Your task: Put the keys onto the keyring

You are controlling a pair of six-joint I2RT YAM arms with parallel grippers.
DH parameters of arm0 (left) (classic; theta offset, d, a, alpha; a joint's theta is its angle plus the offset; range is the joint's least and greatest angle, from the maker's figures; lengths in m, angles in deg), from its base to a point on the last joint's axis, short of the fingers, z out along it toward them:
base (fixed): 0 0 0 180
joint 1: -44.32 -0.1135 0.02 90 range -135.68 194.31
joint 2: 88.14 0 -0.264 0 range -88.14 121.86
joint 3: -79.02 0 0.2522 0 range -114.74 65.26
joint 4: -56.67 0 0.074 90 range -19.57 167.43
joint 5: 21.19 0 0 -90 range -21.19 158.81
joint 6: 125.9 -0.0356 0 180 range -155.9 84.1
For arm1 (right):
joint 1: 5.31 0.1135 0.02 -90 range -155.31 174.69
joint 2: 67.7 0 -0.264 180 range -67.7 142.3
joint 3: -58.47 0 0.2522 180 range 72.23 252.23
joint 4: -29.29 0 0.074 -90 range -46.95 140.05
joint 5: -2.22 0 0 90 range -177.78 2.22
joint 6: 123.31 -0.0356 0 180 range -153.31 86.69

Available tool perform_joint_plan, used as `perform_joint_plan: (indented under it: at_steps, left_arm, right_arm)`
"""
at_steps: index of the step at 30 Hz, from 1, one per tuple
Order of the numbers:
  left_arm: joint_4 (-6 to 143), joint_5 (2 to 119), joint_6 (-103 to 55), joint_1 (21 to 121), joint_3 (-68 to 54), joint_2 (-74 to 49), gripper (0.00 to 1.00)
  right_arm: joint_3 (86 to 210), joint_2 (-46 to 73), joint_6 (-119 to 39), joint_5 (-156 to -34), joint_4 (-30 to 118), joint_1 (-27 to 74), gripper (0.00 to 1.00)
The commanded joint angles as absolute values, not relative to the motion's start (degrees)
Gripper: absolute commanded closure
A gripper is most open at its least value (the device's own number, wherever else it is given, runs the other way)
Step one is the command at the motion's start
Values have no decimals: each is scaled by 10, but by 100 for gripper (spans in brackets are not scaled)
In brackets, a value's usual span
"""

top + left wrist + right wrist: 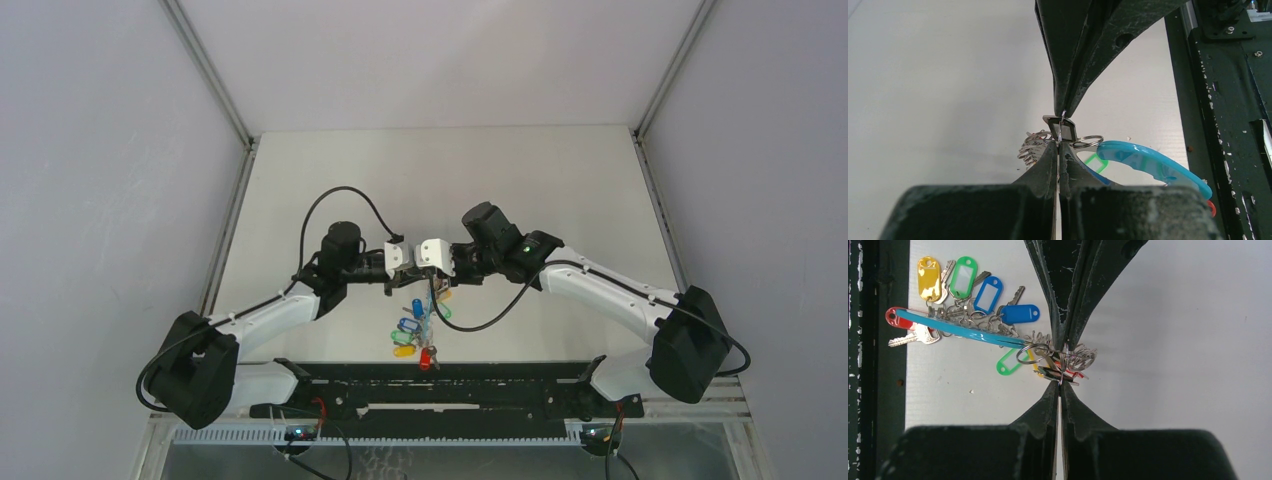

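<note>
My left gripper [1059, 144] and right gripper [1060, 384] meet tip to tip above the table. Both are shut on the same thin silvery wire of the keyring [1062, 365]. The keyring's turquoise segment [963, 332] runs off to one side, edge-on, and also shows in the left wrist view [1148, 162]. A cluster of small split rings [1079, 358] bunches at the pinch point. The keys [987, 294], with yellow, green, blue and red tags, hang from the band. From above, the keys [415, 328] dangle below the two wrists.
A black rail frame [430, 385] runs along the table's near edge, just under the hanging bunch, and shows as a black rail [1228, 100] in the left wrist view. Grey walls enclose the white table [450, 170] on the left, right and back.
</note>
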State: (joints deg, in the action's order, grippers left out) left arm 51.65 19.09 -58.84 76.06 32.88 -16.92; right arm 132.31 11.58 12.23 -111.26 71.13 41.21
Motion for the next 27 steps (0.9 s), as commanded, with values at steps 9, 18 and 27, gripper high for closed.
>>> perform_joint_plan:
  at_steps: [9,18,27]
  left_arm:
    - [442,193,-555,769,295,-174,100]
    - [435,197,-557,769,302,-173,100]
    - [497,228,-592,770,287,-166,100]
  right_arm:
    - [1347,107,92,-1151,651,417,100]
    - [1332,97,83,-1148,630,408,100]
    - [1319,72,79,-1142,621,399,100]
